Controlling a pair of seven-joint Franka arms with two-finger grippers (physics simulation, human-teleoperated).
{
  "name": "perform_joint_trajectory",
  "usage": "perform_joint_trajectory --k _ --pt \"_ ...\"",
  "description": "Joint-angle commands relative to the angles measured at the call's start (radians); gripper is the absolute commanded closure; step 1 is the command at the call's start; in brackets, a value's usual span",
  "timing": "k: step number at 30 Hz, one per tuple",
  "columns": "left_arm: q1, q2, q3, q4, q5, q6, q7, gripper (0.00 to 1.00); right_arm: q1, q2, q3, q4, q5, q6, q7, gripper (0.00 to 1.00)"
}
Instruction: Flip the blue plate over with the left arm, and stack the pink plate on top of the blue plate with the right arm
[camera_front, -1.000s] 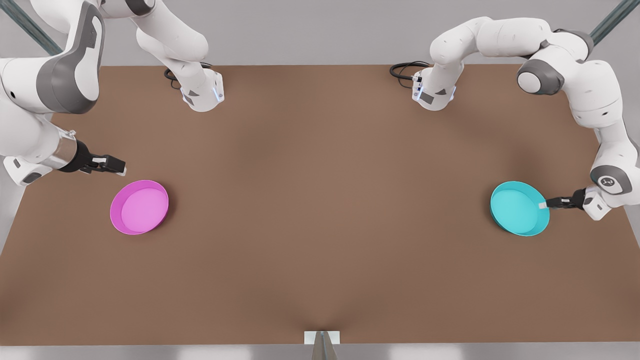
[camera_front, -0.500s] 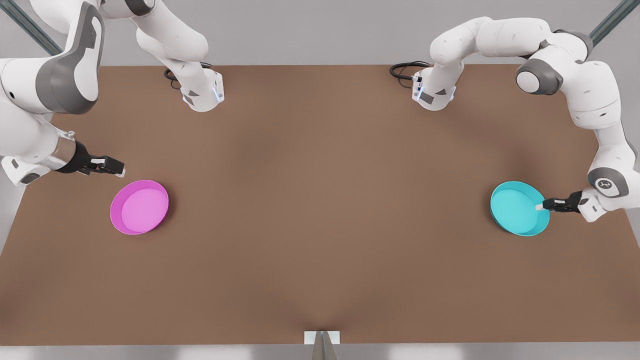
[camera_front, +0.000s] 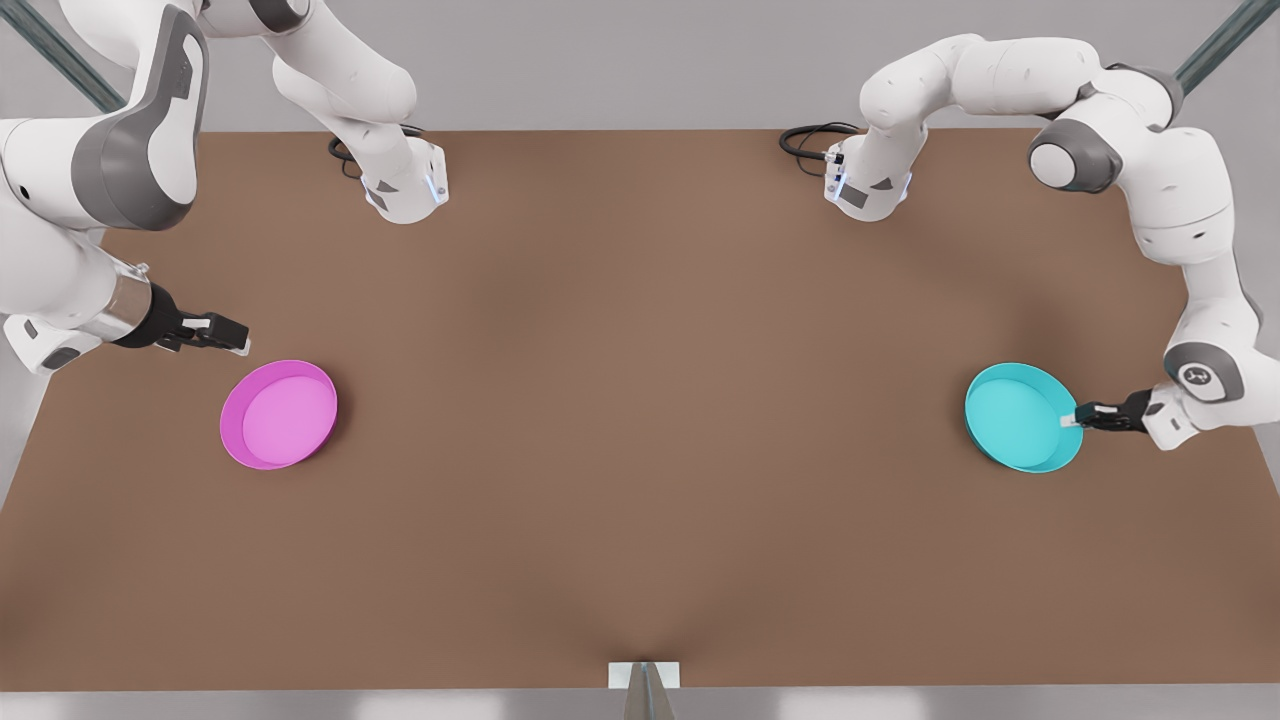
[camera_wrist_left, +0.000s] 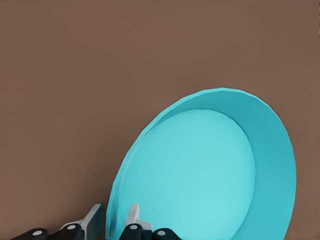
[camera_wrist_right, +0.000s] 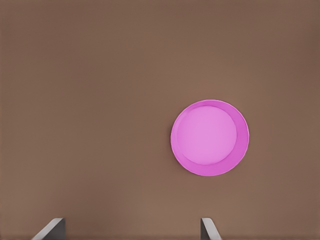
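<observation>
My left gripper (camera_front: 1072, 419) sits at the blue plate (camera_front: 1018, 418) on the front view's right, and in the left wrist view my fingers (camera_wrist_left: 92, 221) straddle the plate's rim, one outside the wall and one inside, pinching it. The plate (camera_wrist_left: 210, 175) looks tilted there, but it still lies flat on the table, so I judge the flip has not begun.

I take this dish for thin, stiff plastic: light, not fragile, but smooth and likely slippery. The rim is the only place to hold it, since the flat base offers nothing to pinch. Held at one point on the edge, it may swing or twist between the pads as it turns, so the pinch needs to be firm and the rotation steady.

My right gripper (camera_front: 225, 331) hovers just beyond the far left edge of the pink plate (camera_front: 279, 414), which lies flat and open side up on the front view's left. In the right wrist view my fingertips (camera_wrist_right: 50, 229) are spread wide, holding nothing, with the pink plate (camera_wrist_right: 209, 137) ahead of them. This arm waits.

The brown table (camera_front: 640, 450) between the two plates is bare, so there is ample room to turn the blue plate and carry the pink one across. The blue plate lies near the table's right edge, so I would tip it inward.
</observation>
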Motion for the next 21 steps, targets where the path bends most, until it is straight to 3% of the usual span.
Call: perform_joint_trajectory --k 1,8,15,21 --pt "-0.002 0.001 0.000 0.000 0.000 0.001 -0.004 0.58 0.001 -0.001 0.001 0.000 0.001 0.000 -0.004 0.00" --pt "-0.010 0.007 0.000 0.000 0.000 0.002 -0.004 0.63 -0.001 0.010 0.001 0.002 0.002 -0.001 -0.004 0.00" --pt "-0.019 0.009 0.000 0.001 0.000 0.025 -0.027 0.79 -0.001 0.013 0.001 0.002 0.001 -0.001 -0.003 0.00" --pt "-0.030 -0.019 0.000 0.006 0.012 0.025 -0.081 0.79 -0.001 0.014 0.001 0.000 0.001 -0.001 -0.003 0.00"
